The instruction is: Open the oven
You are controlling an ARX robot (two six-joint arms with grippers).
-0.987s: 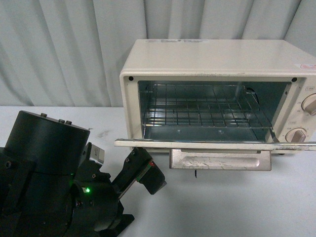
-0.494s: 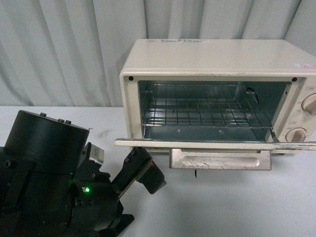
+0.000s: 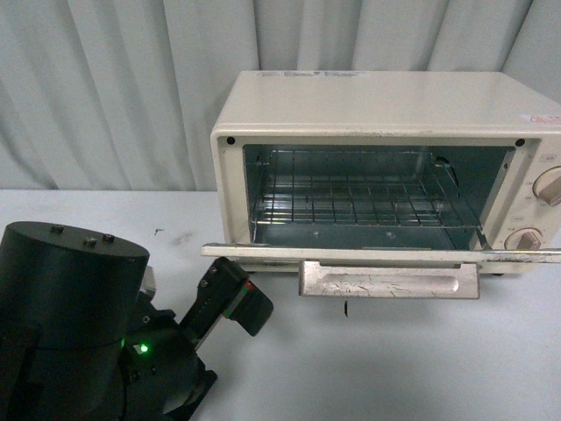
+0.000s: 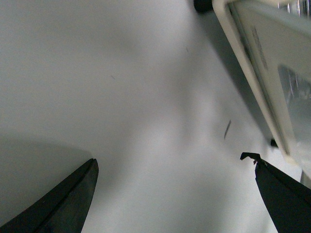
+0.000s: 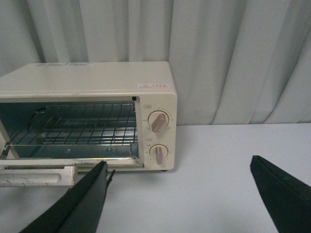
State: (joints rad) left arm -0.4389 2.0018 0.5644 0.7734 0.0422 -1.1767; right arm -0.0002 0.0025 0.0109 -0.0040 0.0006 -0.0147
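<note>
Worktop (image 3: 421, 368): pale grey-white, flat, matte; fills the foreground.
Curtain (image 3: 114, 88): pale grey, hanging in vertical folds behind the far edge of the surface.
Smudge (image 3: 184, 237): faint, dark, on the surface.
Fleck (image 3: 346, 309): small, dark, thin; apart from the smudge.

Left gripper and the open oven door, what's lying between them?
Just bare table and one small dark fleck between the left gripper and the oven door, shown in the left wrist view.

Even, soft light; left wrist view blurred, with faint shadows.
</note>
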